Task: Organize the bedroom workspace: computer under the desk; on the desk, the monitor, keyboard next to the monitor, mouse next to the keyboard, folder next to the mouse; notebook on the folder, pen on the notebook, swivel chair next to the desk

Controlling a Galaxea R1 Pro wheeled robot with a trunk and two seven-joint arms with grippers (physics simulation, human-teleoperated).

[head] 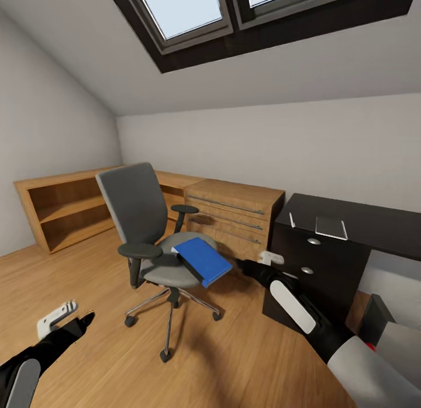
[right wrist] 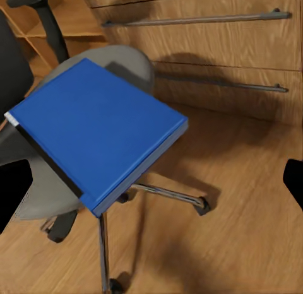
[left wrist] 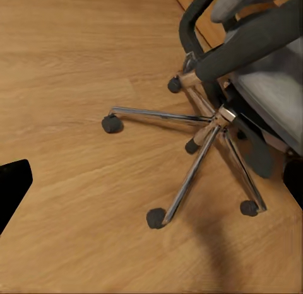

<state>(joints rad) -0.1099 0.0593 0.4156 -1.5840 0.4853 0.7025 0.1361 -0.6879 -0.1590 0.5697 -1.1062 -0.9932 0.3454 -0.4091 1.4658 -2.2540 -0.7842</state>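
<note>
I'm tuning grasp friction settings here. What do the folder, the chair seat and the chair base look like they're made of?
The folder looks like matte blue card or plastic: flat colour, no glare, pale page edges. The swivel chair seat looks like grey woven upholstery with a soft, dull surface. The base looks like polished chrome metal with bright reflections, on dark castors, probably plastic or rubber.

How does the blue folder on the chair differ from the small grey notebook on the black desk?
The bright-blue folder is larger and thicker; the grey notebook is small and thin. The folder overhangs the grey swivel chair's seat; the notebook lies fully on the glossy black desk. Both are flat rectangles.
</note>
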